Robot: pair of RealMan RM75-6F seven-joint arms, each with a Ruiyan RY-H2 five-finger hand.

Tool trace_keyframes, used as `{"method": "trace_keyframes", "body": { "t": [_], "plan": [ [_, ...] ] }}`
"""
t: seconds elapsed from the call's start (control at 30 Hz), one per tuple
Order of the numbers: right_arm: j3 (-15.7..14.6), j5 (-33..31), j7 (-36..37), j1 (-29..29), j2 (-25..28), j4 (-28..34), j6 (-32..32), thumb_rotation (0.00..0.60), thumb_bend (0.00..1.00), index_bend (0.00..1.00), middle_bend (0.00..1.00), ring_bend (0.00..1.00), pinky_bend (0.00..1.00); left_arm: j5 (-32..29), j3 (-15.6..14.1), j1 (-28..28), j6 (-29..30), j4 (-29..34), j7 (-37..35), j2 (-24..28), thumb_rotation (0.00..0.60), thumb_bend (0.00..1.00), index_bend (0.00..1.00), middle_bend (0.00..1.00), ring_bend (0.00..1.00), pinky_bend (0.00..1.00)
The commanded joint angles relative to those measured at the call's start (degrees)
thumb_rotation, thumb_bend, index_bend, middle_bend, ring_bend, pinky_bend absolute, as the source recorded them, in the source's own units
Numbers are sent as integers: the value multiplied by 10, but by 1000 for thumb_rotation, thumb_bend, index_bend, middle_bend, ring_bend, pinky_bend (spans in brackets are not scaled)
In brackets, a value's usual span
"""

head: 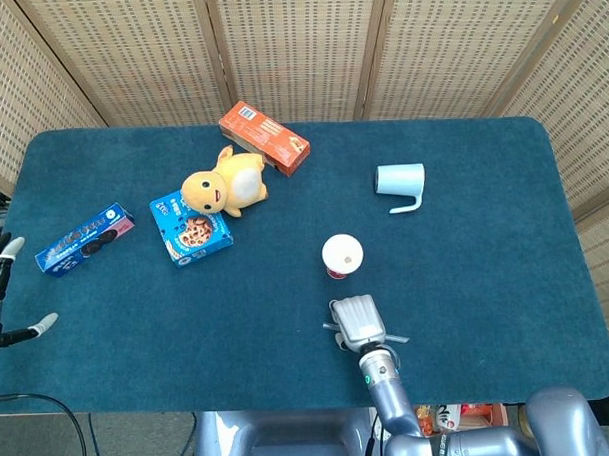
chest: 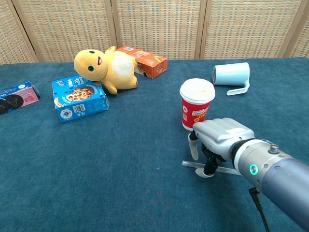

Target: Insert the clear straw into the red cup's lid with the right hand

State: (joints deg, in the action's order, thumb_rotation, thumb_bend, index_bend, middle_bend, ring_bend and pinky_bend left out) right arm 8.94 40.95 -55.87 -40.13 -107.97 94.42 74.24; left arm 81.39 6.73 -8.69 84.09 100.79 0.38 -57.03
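Clear straw (chest: 219, 168) lies flat on the blue table cover (chest: 120, 169), near the front edge, running left to right beneath the right hand (chest: 218, 138). Its left end shows just clear of the hand; its middle passes under the fingers (chest: 209, 167). The right hand is palm down directly over the straw, fingers curled downward, with one fingertip touching or just at the straw and the thumb hanging apart to the left. Whether the straw is actually pinched cannot be told from either view; it remains on the cloth. In the head view the right hand (head: 358, 319) covers most of the straw (head: 393, 337), and only short lengths show at either side.

Red cup (chest: 195, 107) stands upright just behind the hand, white lid (chest: 197, 90) on, not touched by the fingers. In the head view the cup (head: 343, 256) sits near the table centre.

Left hand (head: 5, 293) is at the far left table edge, fingers spread, holding nothing.

Elsewhere on the table: a pale blue mug (chest: 232, 76) lying on its side, a yellow plush toy (chest: 105, 67), an orange box (chest: 143, 60), a blue cookie box (chest: 79, 98) and a dark biscuit packet (chest: 14, 96).
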Motion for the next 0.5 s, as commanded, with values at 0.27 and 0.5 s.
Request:
{"method": "trace_keyframes", "body": {
  "t": [0.27,0.5],
  "plan": [
    [1,-12,0,1,0,-10,-4,600,366,548,889,750,762,-1,1,0,-1,-2,-6,1,600,0,0,0,0,0],
    [-5,-16,-2,3,3,-5,-5,600,386,548,889,749,762,-1,1,0,-1,-3,-8,2,600,0,0,0,0,0]
  ]
}}
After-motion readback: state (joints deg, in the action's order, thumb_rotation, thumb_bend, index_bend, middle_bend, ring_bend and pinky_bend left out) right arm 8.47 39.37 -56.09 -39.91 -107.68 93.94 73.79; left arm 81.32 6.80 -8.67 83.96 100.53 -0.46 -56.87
